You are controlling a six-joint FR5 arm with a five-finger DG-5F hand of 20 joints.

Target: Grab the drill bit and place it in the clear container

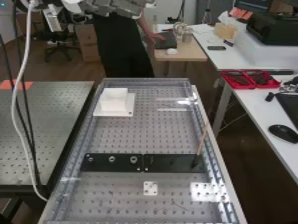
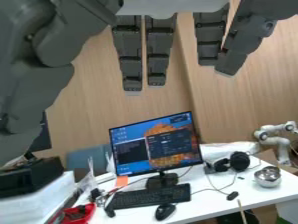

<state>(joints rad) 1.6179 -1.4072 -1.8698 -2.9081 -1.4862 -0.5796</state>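
In the high view, the top edge cuts off the hand (image 1: 122, 7); round pieces (image 1: 112, 159) lower left are too small to identify.

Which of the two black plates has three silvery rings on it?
The left plate in the high view, with its three silvery rings in a row; the right plate instead has a thin, tilted rod at its right end.

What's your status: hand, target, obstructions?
Hand open, empty. Slim tan rod tilted at a black plate; can't tell if it's the drill bit. White block apart, likely not obstructing.
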